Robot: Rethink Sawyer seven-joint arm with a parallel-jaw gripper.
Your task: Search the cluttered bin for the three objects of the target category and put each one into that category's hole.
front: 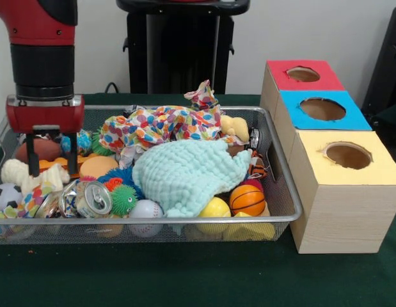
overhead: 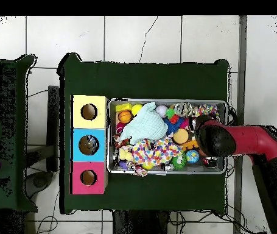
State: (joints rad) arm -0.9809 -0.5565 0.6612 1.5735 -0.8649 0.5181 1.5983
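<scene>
1. Hand (front: 52,152) hangs over the bin's (front: 284,185) end farthest from the boxes, its two dark prongs apart and gripping nothing.
2. Which category is wanted isn't shown; if balls, the basketball (front: 247,199), yellow ball (front: 214,208) and baseball (front: 145,209) sit along the front rim.
3. They look light, round and likely to roll; I'd pinch across the middle.
4. Mint cloth (front: 185,174) overlaps them, soft and draggy.

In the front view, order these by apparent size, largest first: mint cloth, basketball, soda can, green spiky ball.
1. mint cloth
2. soda can
3. basketball, looks close to the can, so unsure
4. green spiky ball
</scene>
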